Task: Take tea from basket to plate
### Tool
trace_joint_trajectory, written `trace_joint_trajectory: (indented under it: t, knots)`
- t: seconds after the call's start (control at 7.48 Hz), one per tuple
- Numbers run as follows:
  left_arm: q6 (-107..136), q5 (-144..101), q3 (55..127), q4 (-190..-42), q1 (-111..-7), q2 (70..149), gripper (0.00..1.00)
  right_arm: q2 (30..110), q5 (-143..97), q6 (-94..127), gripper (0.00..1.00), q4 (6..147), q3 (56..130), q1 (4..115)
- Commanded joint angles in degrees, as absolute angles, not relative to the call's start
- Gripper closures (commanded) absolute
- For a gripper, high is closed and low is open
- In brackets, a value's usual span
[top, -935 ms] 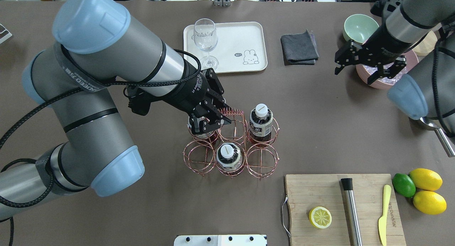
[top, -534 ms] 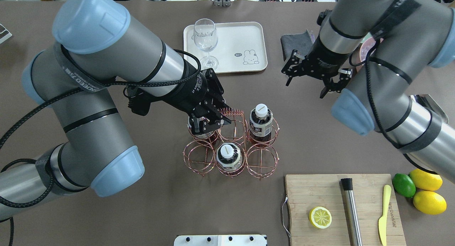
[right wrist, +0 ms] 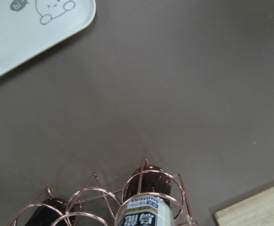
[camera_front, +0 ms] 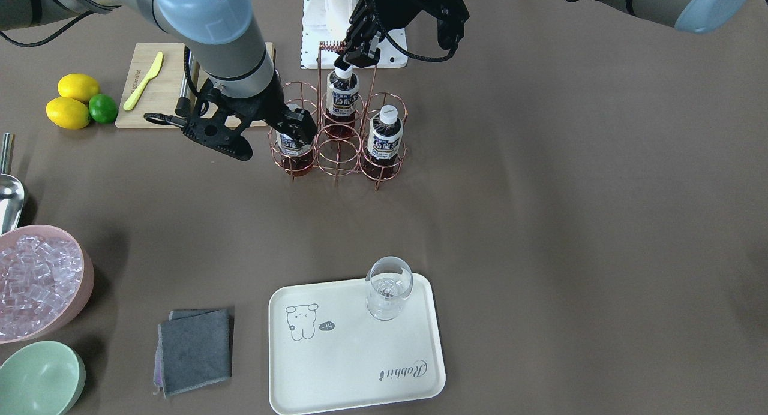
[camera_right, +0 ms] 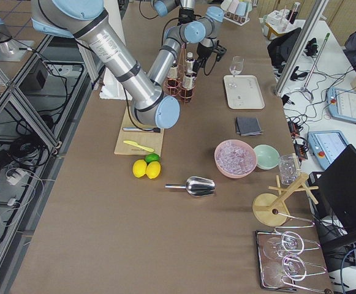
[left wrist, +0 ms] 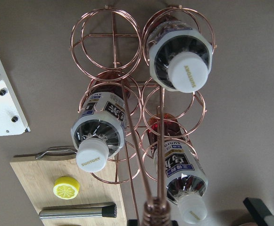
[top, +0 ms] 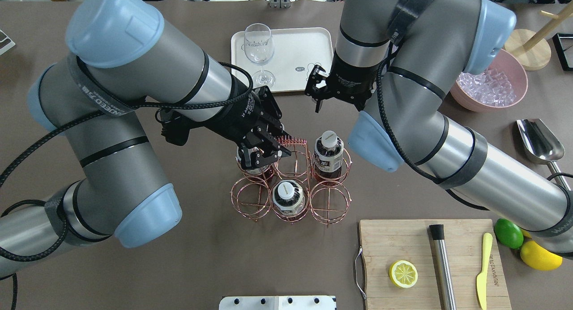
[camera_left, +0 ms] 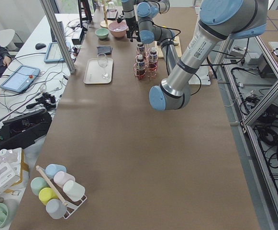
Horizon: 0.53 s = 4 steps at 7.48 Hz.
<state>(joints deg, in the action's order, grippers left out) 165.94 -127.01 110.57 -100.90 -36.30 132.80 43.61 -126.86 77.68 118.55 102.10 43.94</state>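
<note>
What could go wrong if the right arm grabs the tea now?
The open right end effector sits right by the tea and the wire basket; a finger could snag a ring and tip it. The left end effector is crowded near the handle, so the arms might collide. The glass on the plate could get knocked at set-down.

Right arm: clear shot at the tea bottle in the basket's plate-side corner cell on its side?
Likely yes. The right tool is open, close by that tea bottle on its plate side, with nothing between them. The left tool is at the basket handle coil, not blocking.
</note>
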Motion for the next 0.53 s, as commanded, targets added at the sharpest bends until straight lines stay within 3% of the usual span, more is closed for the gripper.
trace_joint_trajectory:
  t: [0.0,0.4]
  knots:
    - [166.7,-127.1,110.7,-101.0,-36.3,132.8,1.0,42.3,-126.7,77.6,0.01,119.4,101.3,41.7]
    - [166.9,-127.1,110.6,-101.6,-36.3,132.5,1.0,43.1,-126.7,77.6,0.06,119.4,101.6,39.6]
